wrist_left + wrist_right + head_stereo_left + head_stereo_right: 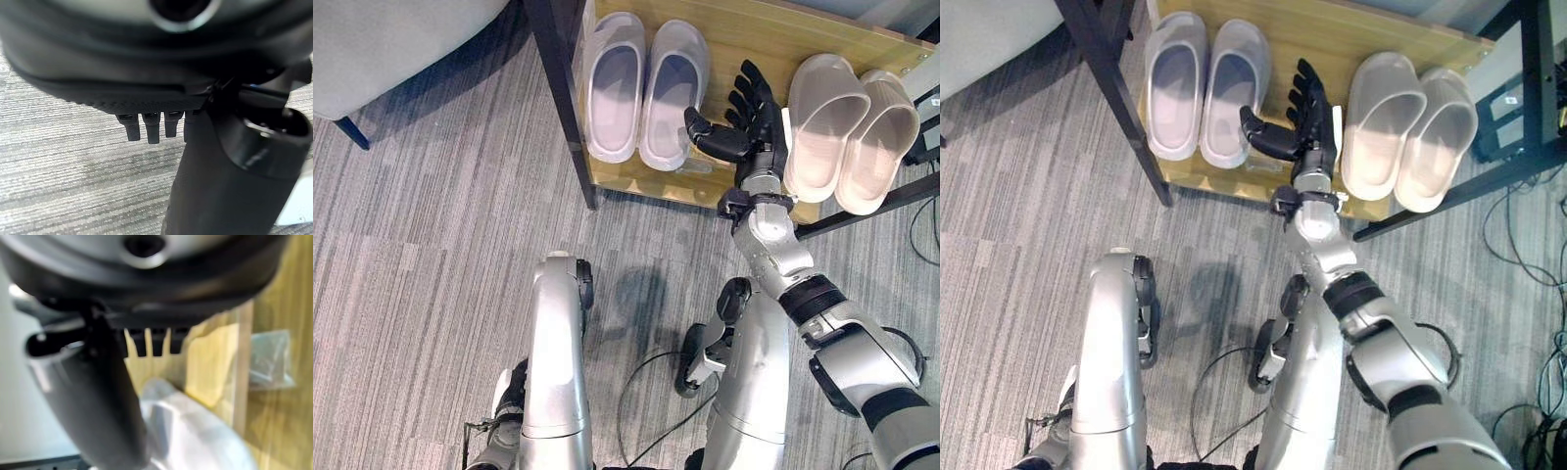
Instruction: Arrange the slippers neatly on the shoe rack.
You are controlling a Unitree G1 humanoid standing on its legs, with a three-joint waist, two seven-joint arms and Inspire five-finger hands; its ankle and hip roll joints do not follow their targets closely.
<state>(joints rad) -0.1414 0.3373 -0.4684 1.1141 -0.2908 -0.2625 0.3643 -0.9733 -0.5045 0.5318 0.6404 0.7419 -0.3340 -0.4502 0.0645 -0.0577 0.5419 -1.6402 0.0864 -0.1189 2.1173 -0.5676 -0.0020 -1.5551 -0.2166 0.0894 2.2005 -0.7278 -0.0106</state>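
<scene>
Two pairs of slippers lie on the wooden shoe rack shelf (749,37). A pale lilac pair (615,86) sits side by side at the left. A beige pair (824,122) sits at the right, its outer slipper (883,145) leaning against the inner one. My right hand (756,110) is open over the shelf between the pairs, fingers straight along the beige slipper's inner edge and thumb spread toward the lilac pair. In the right wrist view a pale slipper (195,431) lies just past the fingers (154,343). My left hand (146,128) hangs open over the carpet.
A dark rack post (563,103) stands at the shelf's left corner, another bar (1528,88) at the right. A small clear plastic bag (693,166) lies on the shelf's front edge. A grey seat (391,39) fills the far left. Cables (1528,264) trail at the right.
</scene>
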